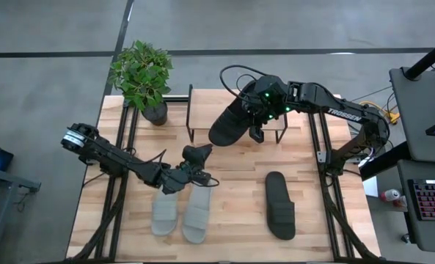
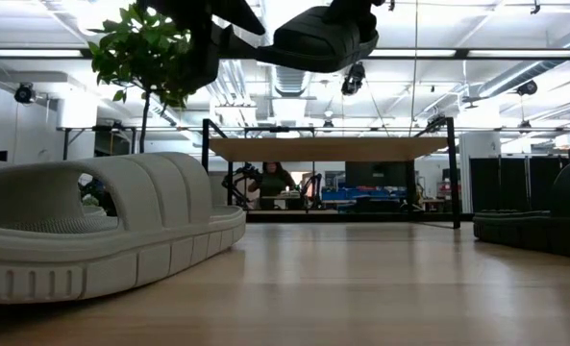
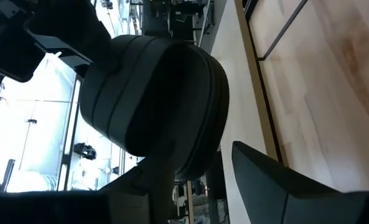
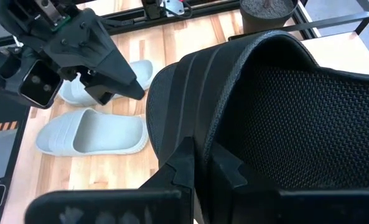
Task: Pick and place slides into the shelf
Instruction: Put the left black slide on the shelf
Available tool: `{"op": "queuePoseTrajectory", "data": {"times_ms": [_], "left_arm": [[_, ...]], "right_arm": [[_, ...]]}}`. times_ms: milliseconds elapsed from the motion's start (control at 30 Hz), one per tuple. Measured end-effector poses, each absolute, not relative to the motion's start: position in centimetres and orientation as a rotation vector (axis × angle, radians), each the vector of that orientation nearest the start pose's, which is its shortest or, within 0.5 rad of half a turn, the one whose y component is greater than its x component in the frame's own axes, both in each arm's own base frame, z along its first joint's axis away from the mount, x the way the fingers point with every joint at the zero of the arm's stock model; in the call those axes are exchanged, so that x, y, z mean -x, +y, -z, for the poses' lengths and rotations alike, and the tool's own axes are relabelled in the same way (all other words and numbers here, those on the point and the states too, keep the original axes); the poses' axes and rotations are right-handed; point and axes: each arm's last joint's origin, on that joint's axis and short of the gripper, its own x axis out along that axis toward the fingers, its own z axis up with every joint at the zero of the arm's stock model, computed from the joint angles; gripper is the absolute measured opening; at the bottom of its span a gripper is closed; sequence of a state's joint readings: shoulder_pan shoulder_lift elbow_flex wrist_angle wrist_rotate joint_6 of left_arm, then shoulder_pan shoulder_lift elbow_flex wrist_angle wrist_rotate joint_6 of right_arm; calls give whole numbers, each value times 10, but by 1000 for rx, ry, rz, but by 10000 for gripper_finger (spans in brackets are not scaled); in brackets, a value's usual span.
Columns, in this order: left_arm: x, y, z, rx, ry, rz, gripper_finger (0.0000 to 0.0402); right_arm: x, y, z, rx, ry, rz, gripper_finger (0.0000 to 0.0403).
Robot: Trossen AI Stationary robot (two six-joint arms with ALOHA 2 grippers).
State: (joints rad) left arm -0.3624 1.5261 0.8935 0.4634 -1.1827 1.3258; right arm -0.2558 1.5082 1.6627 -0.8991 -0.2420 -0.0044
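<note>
- High view showed the right gripper (image 1: 255, 121) clamped shut on a black slide (image 1: 230, 123) above the shelf (image 1: 195, 110).
- Left gripper (image 1: 193, 163) hovered half-open, empty.
- A thin strap grip risked dropping it.

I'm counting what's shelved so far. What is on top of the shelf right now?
Nothing rests on the shelf: the low view shows its plank bare. The right gripper holds a black slide in the air above it, hiding part of the plank in the high view.

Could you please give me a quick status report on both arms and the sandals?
Right pincer shut on black sandal, raised above shelf. Left pincer empty, near pale pair. Other black sandal on table. Nothing blocking.
</note>
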Motion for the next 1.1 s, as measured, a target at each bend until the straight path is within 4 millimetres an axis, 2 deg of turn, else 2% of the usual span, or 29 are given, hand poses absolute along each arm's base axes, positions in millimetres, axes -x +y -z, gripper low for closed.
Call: {"op": "queuePoseTrajectory", "data": {"times_ms": [500,1100], "left_arm": [[-316,-63,-257,-1377,665,-595,144],[-319,-59,-266,-1406,613,-607,144]], "right_arm": [[-300,-70,-400,-199,707,-17,13],[-300,-70,-401,-205,693,-39,13]]}}
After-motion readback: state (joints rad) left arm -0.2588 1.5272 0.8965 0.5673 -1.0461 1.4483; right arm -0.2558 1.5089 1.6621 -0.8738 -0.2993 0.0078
